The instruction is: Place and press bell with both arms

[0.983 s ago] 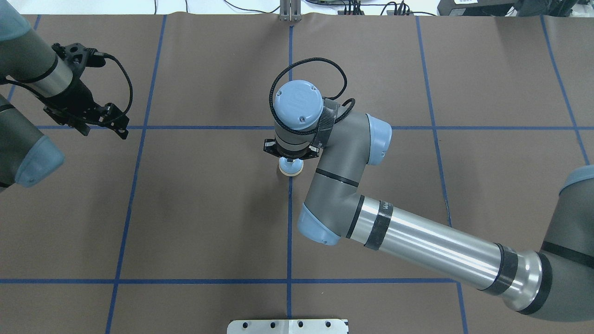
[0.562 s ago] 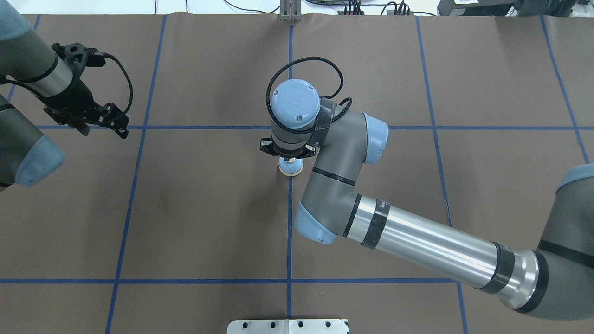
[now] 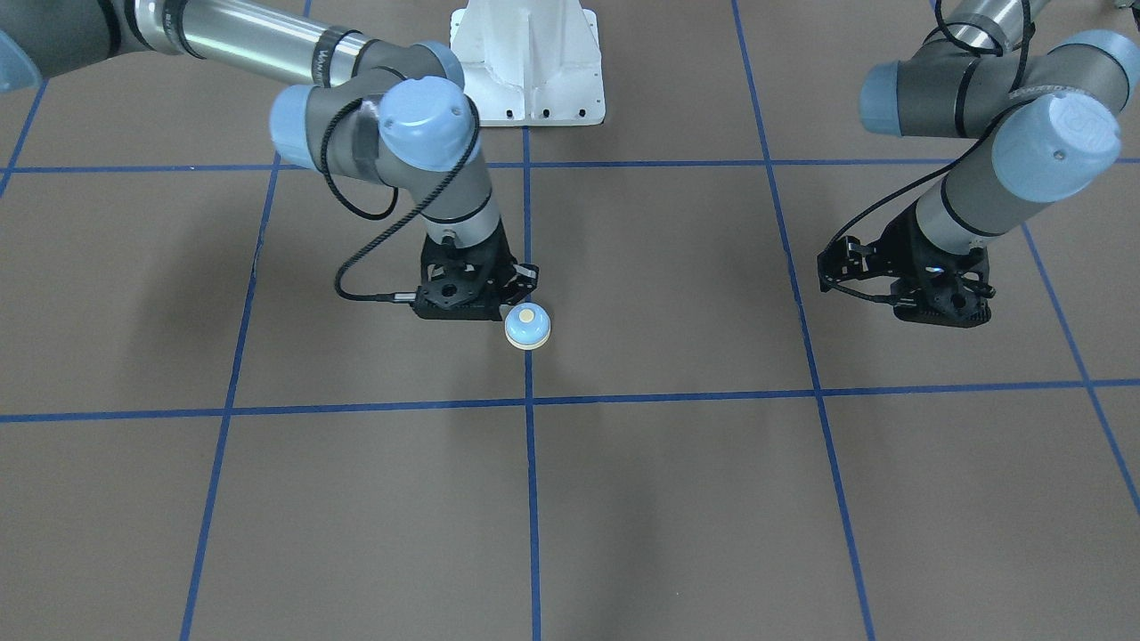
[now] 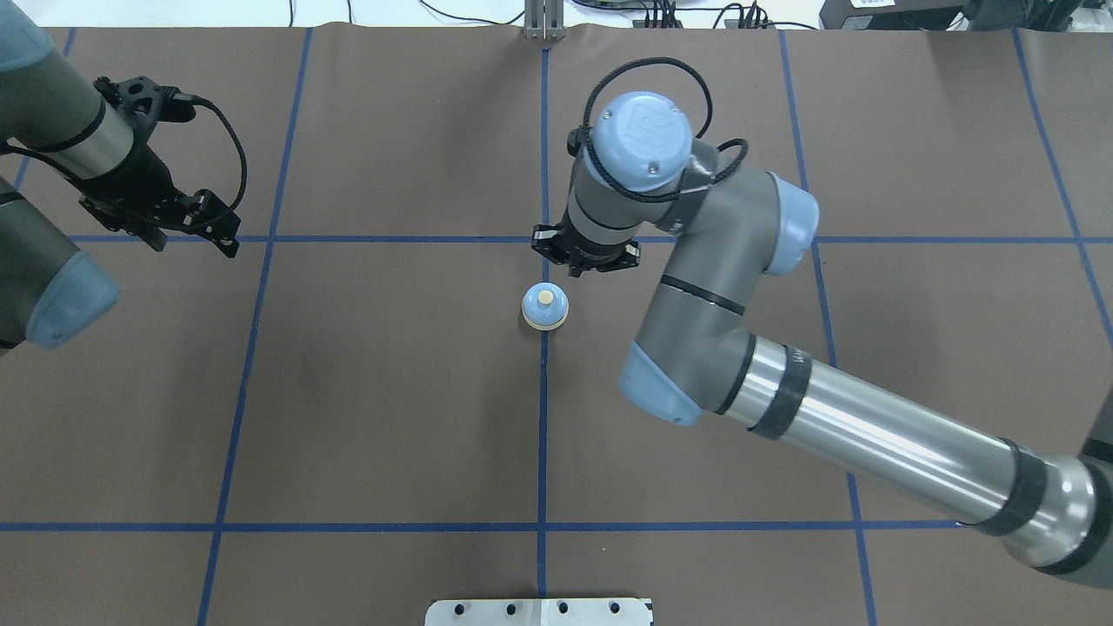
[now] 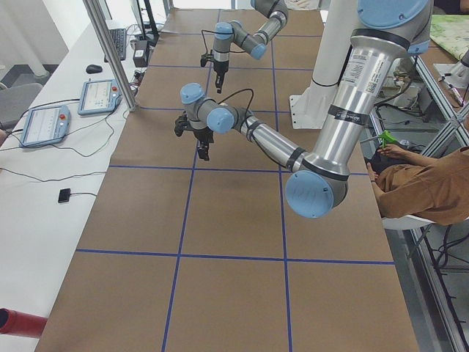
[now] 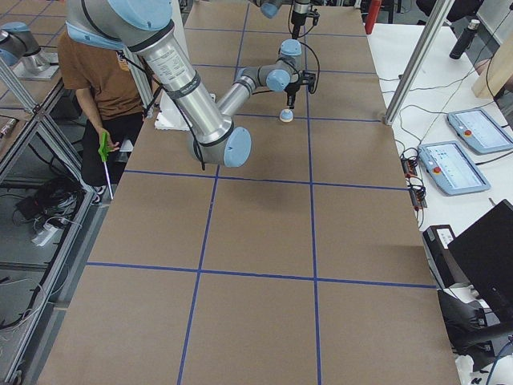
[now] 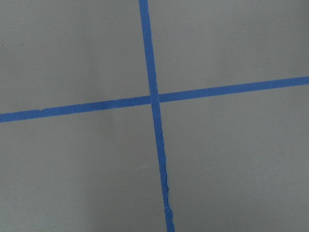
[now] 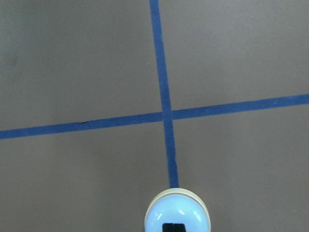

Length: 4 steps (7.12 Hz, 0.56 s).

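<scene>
Just beside right gripper (image 3: 478, 298), bell (image 3: 527, 327), standing free

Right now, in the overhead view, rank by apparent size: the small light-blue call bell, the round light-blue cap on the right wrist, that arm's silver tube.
1. silver metal tube of the right arm
2. round light-blue joint cap; it stands higher, nearer the camera, so it looks enlarged
3. light-blue dome call bell

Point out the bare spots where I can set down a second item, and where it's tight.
Bare: the tape square on the left-arm side of the bell, between it and the left gripper; also the operator-side squares beyond the bell in the front-facing view. Crowded: around the bell, where the right gripper hangs close by it.
</scene>
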Motion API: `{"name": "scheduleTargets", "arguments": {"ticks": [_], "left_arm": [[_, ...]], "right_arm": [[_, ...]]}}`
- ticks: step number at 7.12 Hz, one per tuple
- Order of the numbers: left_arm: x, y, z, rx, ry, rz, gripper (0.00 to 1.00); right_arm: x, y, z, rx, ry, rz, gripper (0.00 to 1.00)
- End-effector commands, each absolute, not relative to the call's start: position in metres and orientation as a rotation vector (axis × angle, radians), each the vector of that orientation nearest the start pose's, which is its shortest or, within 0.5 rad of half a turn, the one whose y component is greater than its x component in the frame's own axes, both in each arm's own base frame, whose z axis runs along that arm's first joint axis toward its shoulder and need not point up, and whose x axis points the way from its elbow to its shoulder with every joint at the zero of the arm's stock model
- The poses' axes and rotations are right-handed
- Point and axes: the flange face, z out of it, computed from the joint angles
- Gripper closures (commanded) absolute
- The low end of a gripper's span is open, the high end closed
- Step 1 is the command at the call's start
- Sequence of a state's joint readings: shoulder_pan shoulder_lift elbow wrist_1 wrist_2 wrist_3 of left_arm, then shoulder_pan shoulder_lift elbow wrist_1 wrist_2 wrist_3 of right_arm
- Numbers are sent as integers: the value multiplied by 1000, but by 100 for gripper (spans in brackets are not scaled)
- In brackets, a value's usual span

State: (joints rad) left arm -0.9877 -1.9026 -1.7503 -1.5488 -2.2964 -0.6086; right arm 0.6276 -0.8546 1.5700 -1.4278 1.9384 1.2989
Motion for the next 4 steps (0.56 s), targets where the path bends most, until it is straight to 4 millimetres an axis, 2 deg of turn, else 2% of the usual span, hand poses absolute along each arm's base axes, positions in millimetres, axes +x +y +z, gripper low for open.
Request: {"name": "scheduleTargets", "arguments": {"ticks": [1,2,3,4], "left_arm": [[252,-542,412,20,838,200,1],[225,-543,433,44,824,232,1],[185,-545,458,74,813,261,1],[135,-545,488,110,794,289,1]], "right_arm": [[-402,-491,284,98,-906,110,100],[-343,-502,323,105,-891,52,100],[-286,-506,362,118,-871,4,66],[-229,-516,391,113,-867,36,1]]}}
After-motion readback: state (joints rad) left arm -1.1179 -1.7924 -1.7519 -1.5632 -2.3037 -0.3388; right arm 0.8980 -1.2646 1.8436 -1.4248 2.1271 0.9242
